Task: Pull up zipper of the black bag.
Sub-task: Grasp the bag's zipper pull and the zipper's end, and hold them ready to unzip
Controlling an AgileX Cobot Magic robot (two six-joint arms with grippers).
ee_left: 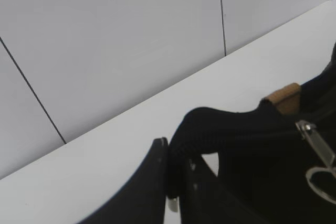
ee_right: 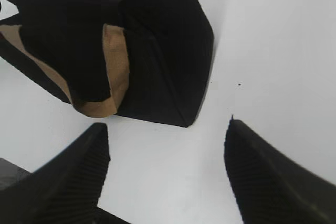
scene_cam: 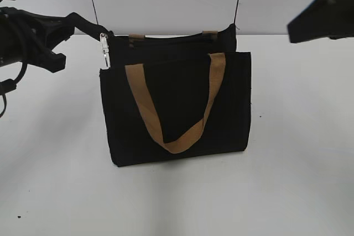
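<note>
At black bag (scene_cam: 177, 109) corner, left pincer (ee_left: 176, 179) fingertips half-hidden by fabric.

Black bag (scene_cam: 177, 109), tan strap (scene_cam: 177, 103), seemingly silvery zipper (scene_cam: 104, 51)

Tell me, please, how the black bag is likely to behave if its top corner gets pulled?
The black bag is probably floppy: the corner pinched by the left gripper stretches into a peak. It looks light, so it may slide or tip unless braced. The zipper pull dangles loose and would likely swing.
</note>
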